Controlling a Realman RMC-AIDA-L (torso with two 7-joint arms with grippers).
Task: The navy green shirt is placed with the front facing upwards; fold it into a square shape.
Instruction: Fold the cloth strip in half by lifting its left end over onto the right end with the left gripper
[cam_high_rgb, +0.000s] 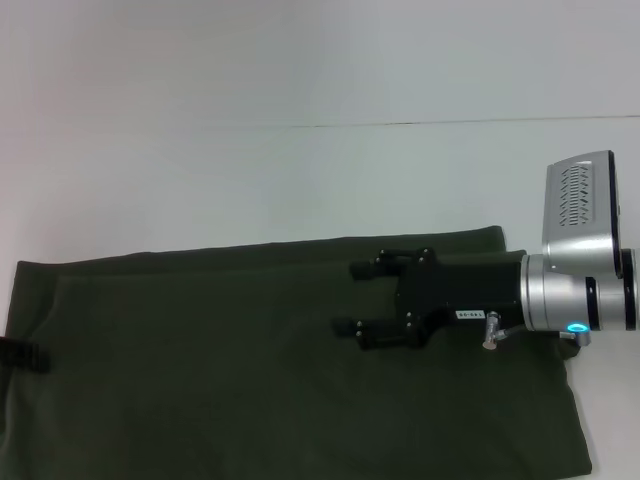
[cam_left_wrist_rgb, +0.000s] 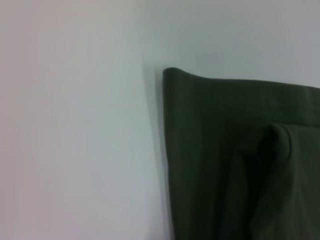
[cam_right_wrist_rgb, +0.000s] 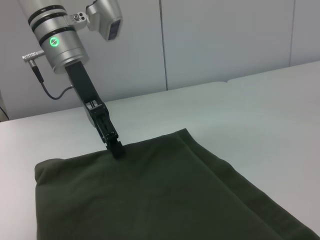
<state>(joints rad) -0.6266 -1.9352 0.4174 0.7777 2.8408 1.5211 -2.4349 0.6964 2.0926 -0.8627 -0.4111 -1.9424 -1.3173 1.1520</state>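
**Shirt reduced to a long band; final folds outstanding**

Across the near half of the white table (cam_high_rgb: 300, 80) lies the navy green shirt (cam_high_rgb: 250, 380), already folded into a long, flat band running left to right. No lettering, sleeves or collar show, so the side folds appear done. A doubled layer is visible along the far edge. The shape is still oblong, not square; by my judgement at least one crosswise fold remains.

The right gripper (cam_high_rgb: 352, 297) hangs over the shirt's right part, its two fingers spread open and holding nothing. The left gripper (cam_right_wrist_rgb: 116, 146) stands with its tip down on the left end of the shirt; whether its fingers are parted or pinching cloth cannot be told.

Edges: the far edge lies straight, and the left end corner is rounded and slightly raised, as the left wrist view shows. The right end lies near the right arm's wrist. Far of the shirt the tabletop offers wide room for moving.
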